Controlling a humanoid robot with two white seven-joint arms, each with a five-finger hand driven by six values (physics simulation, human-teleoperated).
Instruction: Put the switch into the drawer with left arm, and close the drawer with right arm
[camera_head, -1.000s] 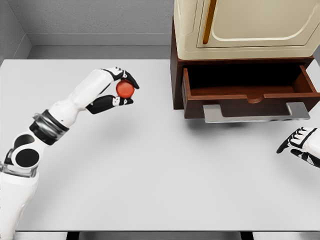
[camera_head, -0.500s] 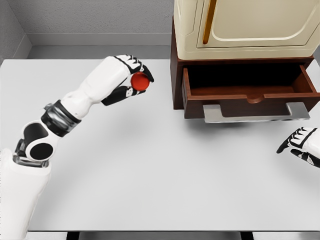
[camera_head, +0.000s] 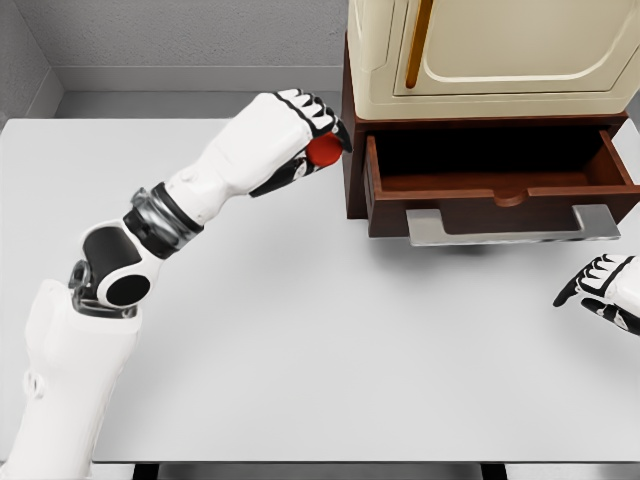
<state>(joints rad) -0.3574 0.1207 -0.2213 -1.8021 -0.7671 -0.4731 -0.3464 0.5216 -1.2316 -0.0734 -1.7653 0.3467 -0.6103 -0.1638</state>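
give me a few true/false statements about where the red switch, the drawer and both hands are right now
1. The left hand holds the red switch. True.
2. The switch already lies inside the drawer. False: it is in the hand, left of the cabinet's side and outside the drawer.
3. The drawer is pulled open. True.
4. The right hand grips the drawer's metal handle. False: it rests apart from the handle, at the picture's right edge, with its fingers relaxed and holding nothing.
5. The switch rests on the table. False: it is held up above the table.
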